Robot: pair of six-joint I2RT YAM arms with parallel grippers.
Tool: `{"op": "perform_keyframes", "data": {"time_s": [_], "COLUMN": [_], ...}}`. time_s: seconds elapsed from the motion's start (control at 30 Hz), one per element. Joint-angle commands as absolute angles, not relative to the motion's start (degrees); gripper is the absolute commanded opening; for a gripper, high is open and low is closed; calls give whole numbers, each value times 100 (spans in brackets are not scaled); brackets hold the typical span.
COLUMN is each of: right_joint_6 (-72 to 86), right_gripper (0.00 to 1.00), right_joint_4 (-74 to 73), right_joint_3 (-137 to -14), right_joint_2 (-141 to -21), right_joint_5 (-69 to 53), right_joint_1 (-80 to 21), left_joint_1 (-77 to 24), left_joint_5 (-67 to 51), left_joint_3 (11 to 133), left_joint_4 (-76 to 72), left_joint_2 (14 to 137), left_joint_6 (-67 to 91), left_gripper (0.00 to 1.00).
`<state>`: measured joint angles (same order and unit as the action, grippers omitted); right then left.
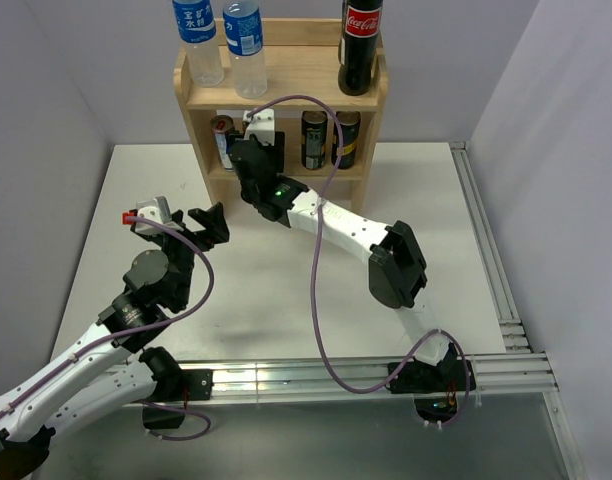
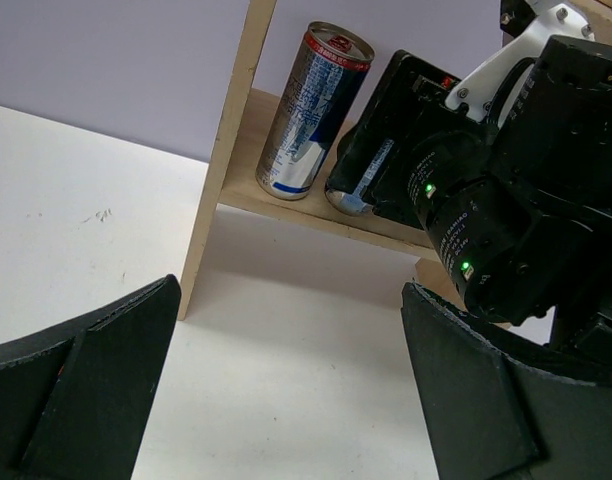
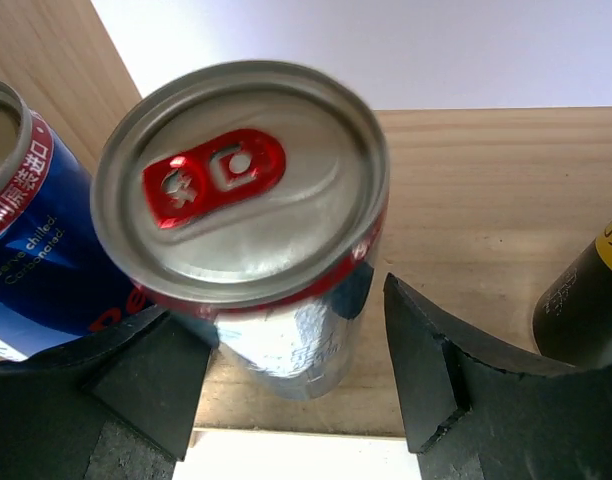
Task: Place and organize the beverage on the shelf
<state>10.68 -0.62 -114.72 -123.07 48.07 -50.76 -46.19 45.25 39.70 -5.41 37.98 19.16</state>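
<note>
The shelf (image 1: 286,75) stands at the back of the table. On its lower board (image 3: 486,200), a silver can with a red tab (image 3: 241,190) stands between the fingers of my right gripper (image 3: 286,330). The jaws are open, with a gap between the right finger (image 3: 426,360) and the can. From above, the right gripper (image 1: 258,150) hides that can. A blue and silver can (image 2: 311,110) stands just left of it. My left gripper (image 1: 208,225) hovers open and empty over the table, left of the shelf.
Two black cans (image 1: 313,140) (image 1: 346,138) stand on the lower board to the right. On the top board are two water bottles (image 1: 198,40) (image 1: 246,45) and a cola bottle (image 1: 359,45). Walls close in the table's left, back and right.
</note>
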Motion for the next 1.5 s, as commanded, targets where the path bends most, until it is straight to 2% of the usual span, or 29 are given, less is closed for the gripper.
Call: {"op": "perform_keyframes", "data": {"time_s": [0.0, 1.47], "right_joint_6": [888, 1222], "right_gripper": [73, 78], "right_joint_4": [237, 738], "right_joint_3": [-11505, -9475], "right_joint_2": [-12366, -10978], "right_joint_5": [5036, 4078], "right_joint_1": [-4939, -5106], "left_joint_1": [-4588, -4588], "left_joint_5": [4456, 4526], "left_joint_3": [3964, 4061], "left_joint_4": [-791, -642], "left_joint_2": [3753, 3858], "left_joint_6": [1837, 1898], "left_gripper": [99, 99]}}
